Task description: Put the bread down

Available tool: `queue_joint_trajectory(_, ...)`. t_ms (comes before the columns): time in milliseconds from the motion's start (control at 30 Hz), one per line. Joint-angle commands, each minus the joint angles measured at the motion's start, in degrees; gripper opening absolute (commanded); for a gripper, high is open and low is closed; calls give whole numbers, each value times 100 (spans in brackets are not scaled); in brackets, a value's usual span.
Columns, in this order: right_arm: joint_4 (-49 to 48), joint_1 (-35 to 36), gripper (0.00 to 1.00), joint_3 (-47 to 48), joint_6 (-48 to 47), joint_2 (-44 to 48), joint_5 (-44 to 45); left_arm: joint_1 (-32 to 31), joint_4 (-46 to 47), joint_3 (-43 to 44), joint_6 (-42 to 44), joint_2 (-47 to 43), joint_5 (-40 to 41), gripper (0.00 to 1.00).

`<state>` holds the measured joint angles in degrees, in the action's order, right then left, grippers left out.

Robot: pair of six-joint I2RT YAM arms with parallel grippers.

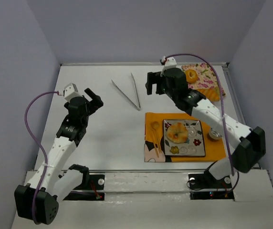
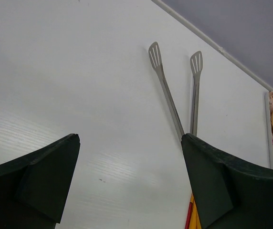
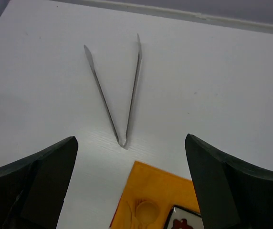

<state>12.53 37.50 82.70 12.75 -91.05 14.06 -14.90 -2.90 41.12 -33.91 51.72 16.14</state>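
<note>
Resting on the square plate (image 1: 199,150) atop the orange mat (image 1: 150,119), the bread (image 1: 177,132) lies free of both claws. The right claw (image 1: 154,84) hangs wide open over the table near the tongs (image 1: 127,91). The left claw (image 1: 94,98) is spread open too.

A white tabletop (image 1: 108,129) is seen across the middle of the top view; in the wrist views its matte surface is shown faintly ribbed. It is enclosed on 3 sides by plain, pale lavender-grey walls: a back wall (image 1: 141,28) across the upper frame, a left wall (image 1: 12,71) and a right wall (image 1: 265,57) down the edges. A thin pale rim (image 1: 108,63) is run along the far edge, under the back wall. A white rail (image 1: 141,180) is laid across the lower frame. Soft, even light is cast, with only faint shadows.
</note>
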Motion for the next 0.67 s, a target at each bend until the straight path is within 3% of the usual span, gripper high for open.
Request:
queue_joint_trajectory(0,-472,21,100,-1473,200,1043,902,31,79,10,-1,-110,328,99)
queue_joint_trajectory(233,-436,21,100,-3880,885,3388,940,31,87,-25,-1,-171,311,99)
queue_joint_trajectory(367,-524,21,100,-4191,1176,3988,730,31,149,-43,-1,-154,249,99)
queue_joint_trajectory(633,-568,21,100,-4130,1036,4042,580,31,158,1,34,-40,170,99)
